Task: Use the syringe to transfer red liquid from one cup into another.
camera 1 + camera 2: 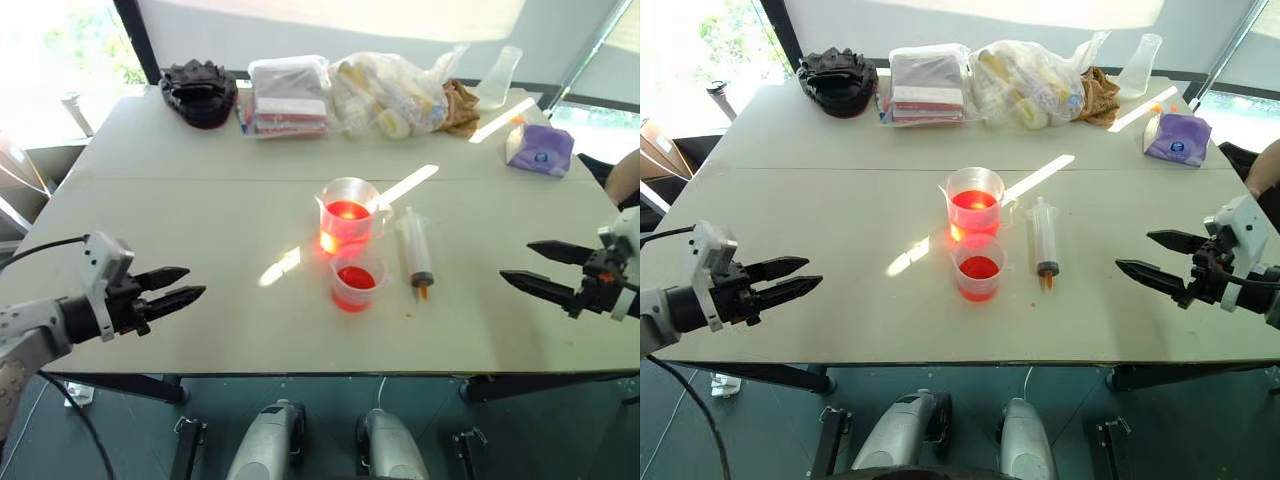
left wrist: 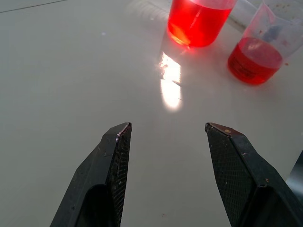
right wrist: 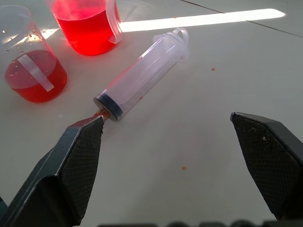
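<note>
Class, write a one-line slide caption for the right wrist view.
Open right gripper faces a syringe lying flat beside two cups of red liquid.

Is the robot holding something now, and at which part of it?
Nothing is held. The left gripper and right gripper are open over the table; the syringe lies untouched beside the cups.

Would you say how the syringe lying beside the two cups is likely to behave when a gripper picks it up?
The syringe looks like rigid clear plastic, so probably stiff and light. Its round barrel lies flat on the table, so a nudge may roll it. The smooth barrel could slip between narrow fingers, and its orange tip may drip.
</note>
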